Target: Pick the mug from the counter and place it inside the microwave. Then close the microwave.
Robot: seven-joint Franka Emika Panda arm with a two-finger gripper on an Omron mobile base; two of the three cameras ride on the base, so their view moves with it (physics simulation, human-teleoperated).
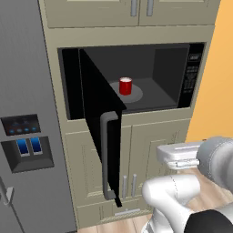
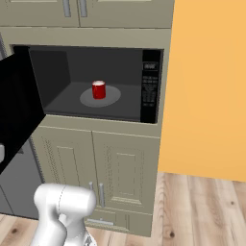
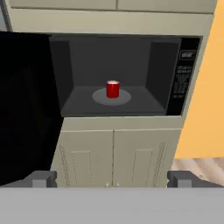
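The red mug [image 1: 125, 86] [image 2: 98, 90] [image 3: 112, 89] stands upright on the round grey turntable [image 3: 122, 97] inside the black microwave [image 1: 195, 75] [image 2: 151, 86] [image 3: 186, 74]. The microwave's door [image 1: 102, 123] [image 2: 14, 108] [image 3: 26, 109] hangs wide open, swung out to the left, with its grey bar handle [image 1: 107, 154] facing away to the left. My gripper [image 3: 111, 179] is open and holds nothing. It sits well back from the microwave, below the level of the opening and facing it. In the left base view the white hand [image 1: 177, 155] hangs to the right of the door's edge. The counter is out of view.
A grey fridge [image 1: 27, 150] with a blue dispenser panel stands left of the microwave column. Beige cabinet doors [image 2: 96, 168] sit under the microwave. An orange wall [image 2: 211, 86] bounds the right side, above a wooden floor [image 2: 206, 211].
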